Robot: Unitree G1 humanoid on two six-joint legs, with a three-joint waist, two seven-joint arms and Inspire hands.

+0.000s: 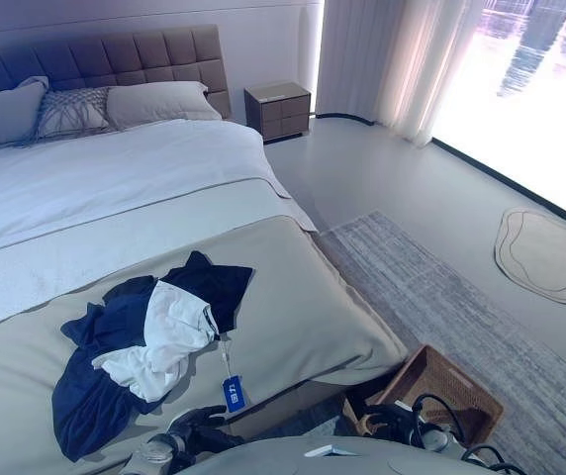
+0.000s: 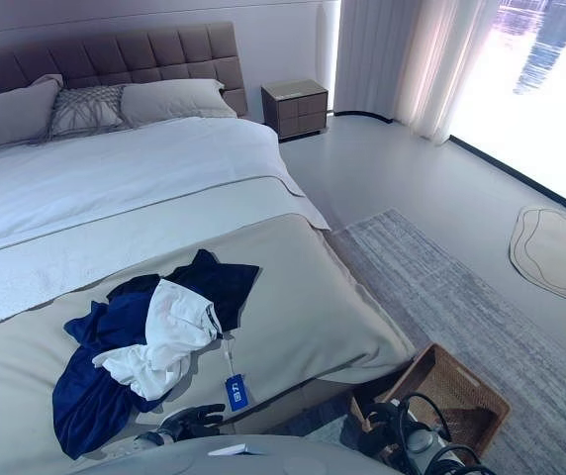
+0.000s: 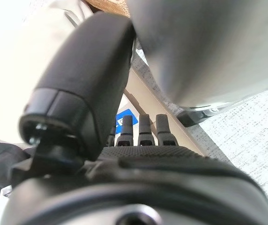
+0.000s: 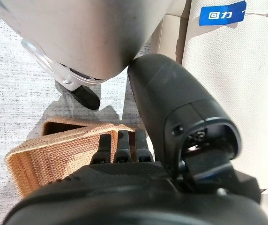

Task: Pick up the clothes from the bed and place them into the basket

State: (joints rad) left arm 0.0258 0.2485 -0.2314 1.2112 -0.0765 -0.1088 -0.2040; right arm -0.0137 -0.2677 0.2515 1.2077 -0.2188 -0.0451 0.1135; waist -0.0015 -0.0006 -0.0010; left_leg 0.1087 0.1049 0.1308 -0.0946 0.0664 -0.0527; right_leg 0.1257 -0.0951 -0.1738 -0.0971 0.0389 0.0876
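Hands first: left hand [image 1: 196,427] low at the foot edge of the bed [image 1: 293,297], fingers straight and relaxed in its wrist view, clasping nothing. Right hand [image 4: 124,154] low over the floor beside the bed, fingers likewise straight and apart, empty, with the wicker basket [image 1: 441,386] just past its fingertips.

Just beyond the left hand, blue tag [image 1: 234,393] on a thin string, lying on the cover. Further out from that hand, clothes [image 1: 144,346] in one crumpled heap on the beige cover: dark navy cloth with a white piece folded across the middle. Hard to tell whether one garment or several; reads as at least two pieces, navy and white. Basket empty as far as visible, standing on the grey rug [image 1: 441,287] at the bed's corner, well apart from the heap.

Step in hand, by judgement: reach toward the clothes, grasp not yet made. Next move calls for carrying the right hand forward onto the heap, closing round a thick fold so both pieces lift together, then swinging across to the basket.

Count: one heap of clothes, one tag, one basket, one bed, three pillows [image 1: 154,101] far off at the headboard, one nightstand [image 1: 278,109] beyond.
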